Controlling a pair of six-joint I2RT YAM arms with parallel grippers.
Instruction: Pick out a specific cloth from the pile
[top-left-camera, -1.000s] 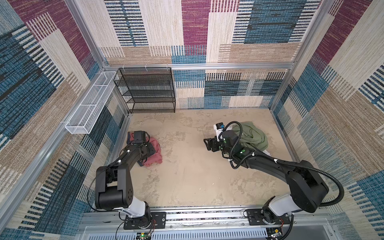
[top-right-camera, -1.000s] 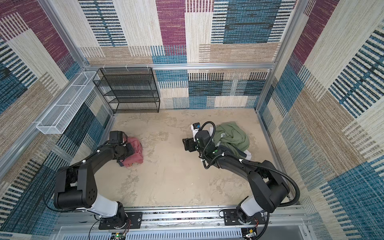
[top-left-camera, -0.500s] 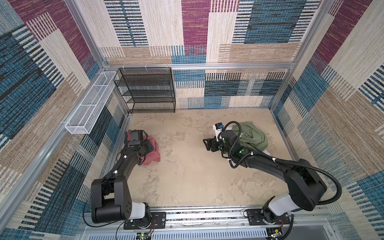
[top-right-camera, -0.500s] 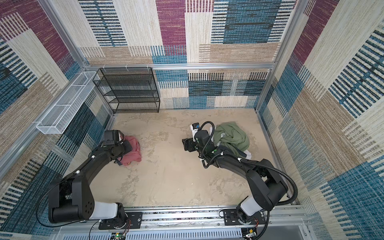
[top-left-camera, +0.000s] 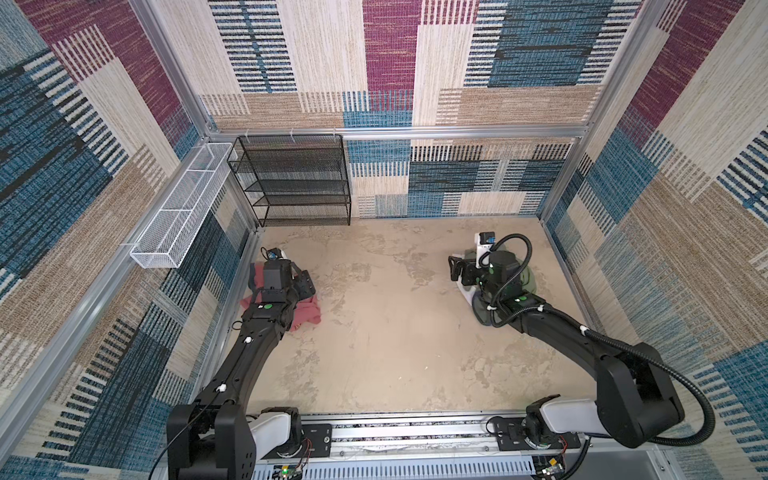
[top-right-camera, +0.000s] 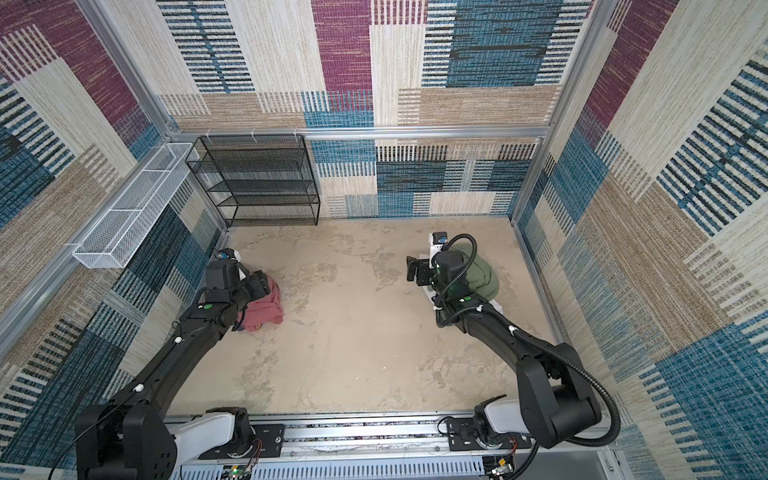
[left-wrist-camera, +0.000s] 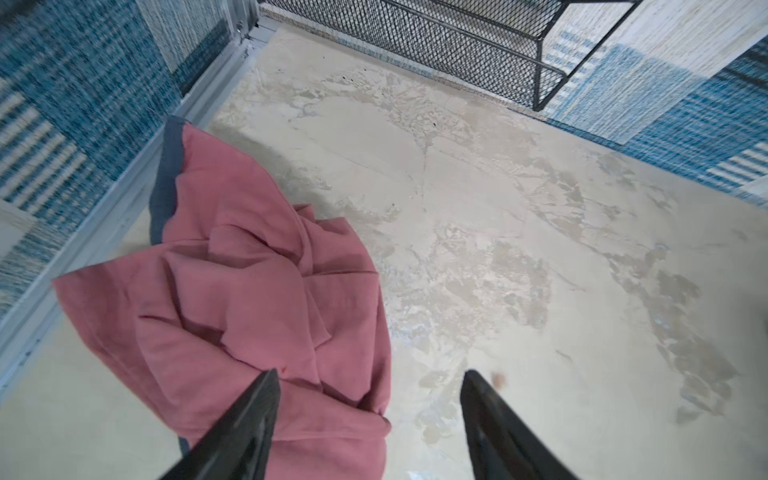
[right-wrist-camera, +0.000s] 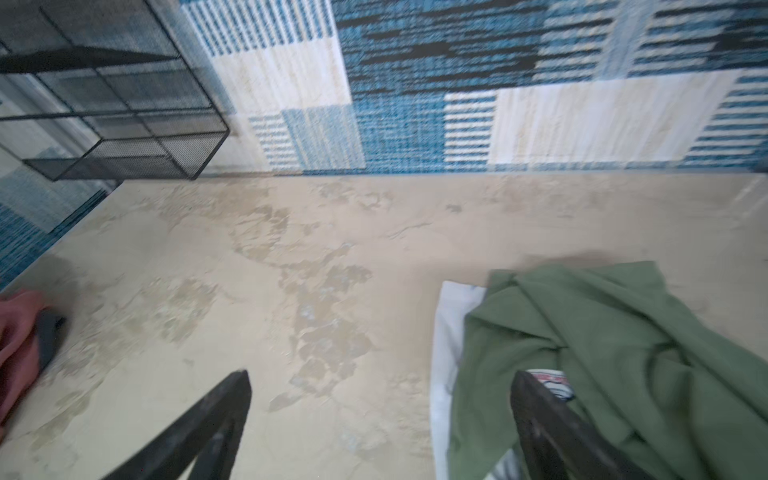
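The cloth (top-left-camera: 307, 313), salmon-red with a navy trim edge, lies crumpled on the floor beside the left wall, apart from the pile; it shows too in the other top view (top-right-camera: 268, 309) and the left wrist view (left-wrist-camera: 249, 291). My left gripper (top-left-camera: 301, 282) (left-wrist-camera: 370, 374) hovers open over its edge, with nothing between the jaws. The pile, an olive-green garment (top-right-camera: 482, 276) (right-wrist-camera: 623, 353) on a white one (right-wrist-camera: 446, 332), lies at the right. My right gripper (top-left-camera: 457, 270) (right-wrist-camera: 380, 374) stands open at the pile's left edge and holds nothing.
A black mesh shelf (top-left-camera: 299, 183) stands against the back wall on the left. A white wire basket (top-left-camera: 183, 208) hangs on the left wall. Patterned walls enclose the beige floor (top-left-camera: 395, 332) on three sides; the arms' rail (top-left-camera: 415, 432) runs along the front.
Both grippers have opened wider. The left one has let go of the salmon-red cloth, which now lies loose on the floor. The right gripper has drawn back to the right, toward the pile.
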